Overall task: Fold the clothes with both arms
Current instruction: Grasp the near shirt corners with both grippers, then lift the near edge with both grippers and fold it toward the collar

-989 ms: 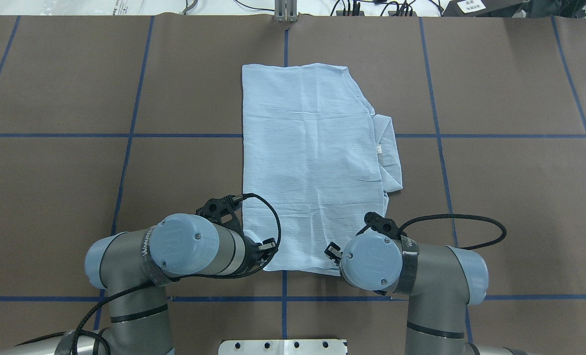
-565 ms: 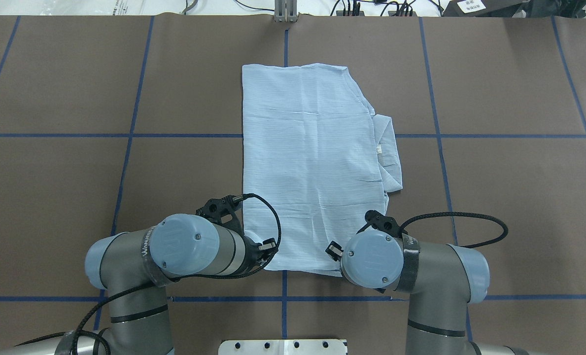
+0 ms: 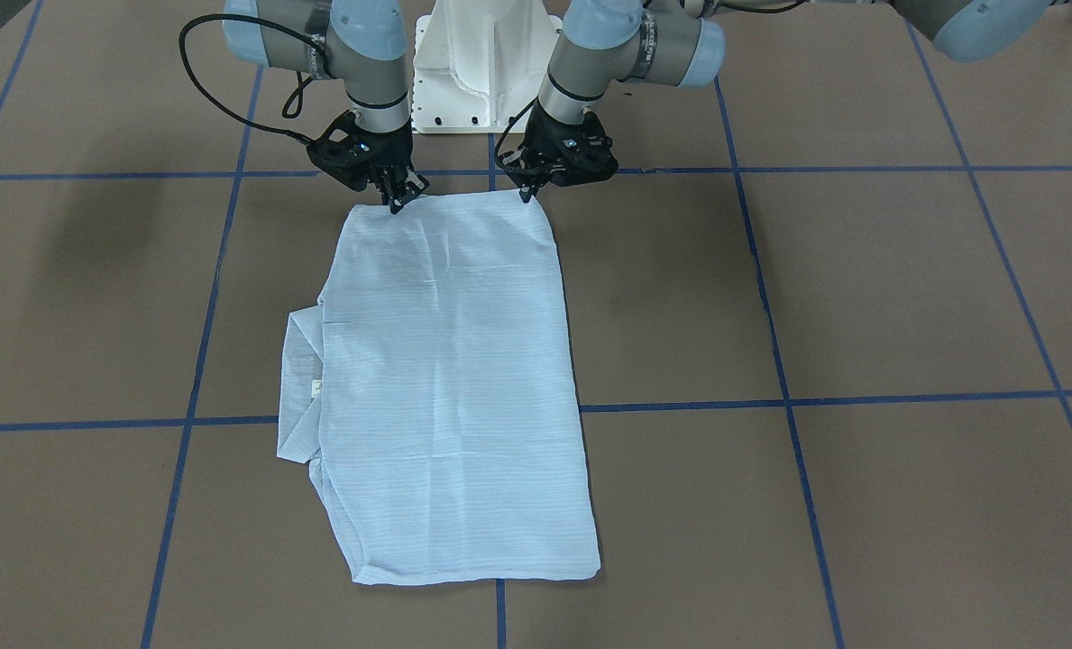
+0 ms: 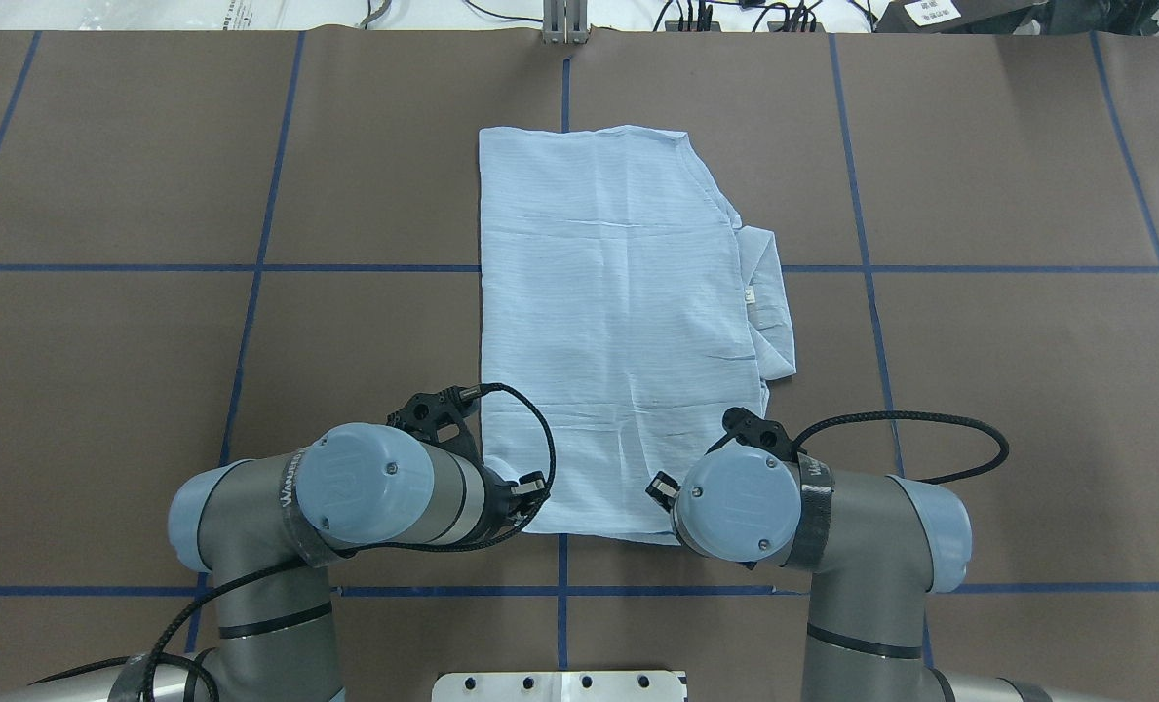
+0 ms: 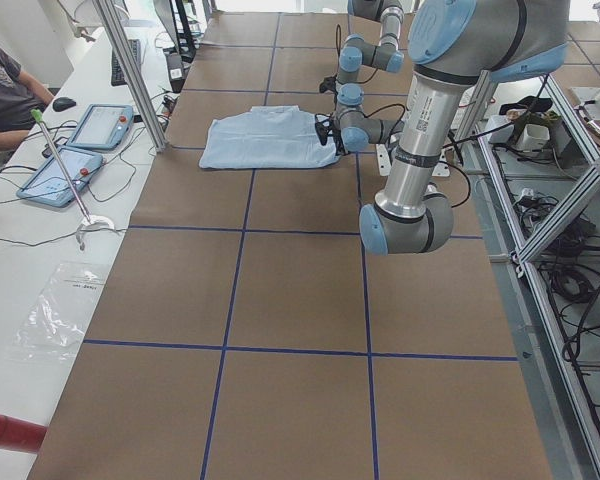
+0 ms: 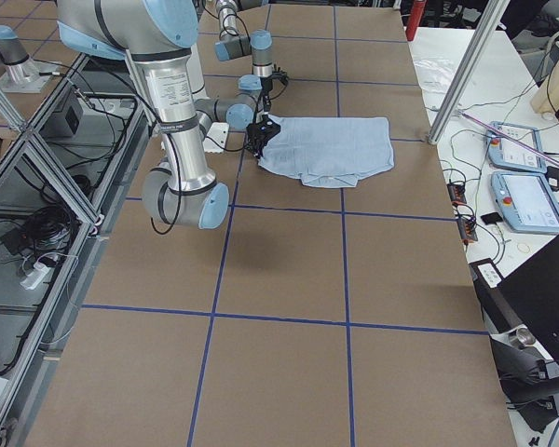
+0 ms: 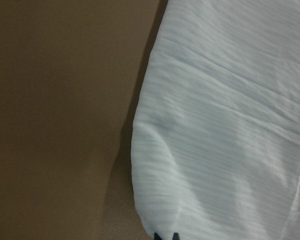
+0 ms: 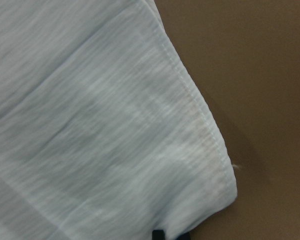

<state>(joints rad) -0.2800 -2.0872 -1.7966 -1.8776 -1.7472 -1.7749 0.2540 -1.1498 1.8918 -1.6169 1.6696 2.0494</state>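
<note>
Pale-blue striped shirt (image 4: pixel 618 322), one only, lies folded flat on the middle of the tabletop (image 4: pixel 979 390), collar (image 4: pixel 776 322) to the right. Its one neck label (image 4: pixel 750 294) is too small to read. Two pincers: left pincer (image 3: pixel 526 195) and right pincer (image 3: pixel 397 204), the left clamped on a near corner, the right still closing on the other.

Grey arms (image 4: pixel 277 575), light-blue caps (image 4: pixel 365 483), black cables (image 4: pixel 930 413)

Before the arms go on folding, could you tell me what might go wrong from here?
The left claw pinches only a corner tip of the shirt and the right claw is still closing on one, so either might slip out when lifting. The collar sticks out past the folded side and may flop loose.
</note>
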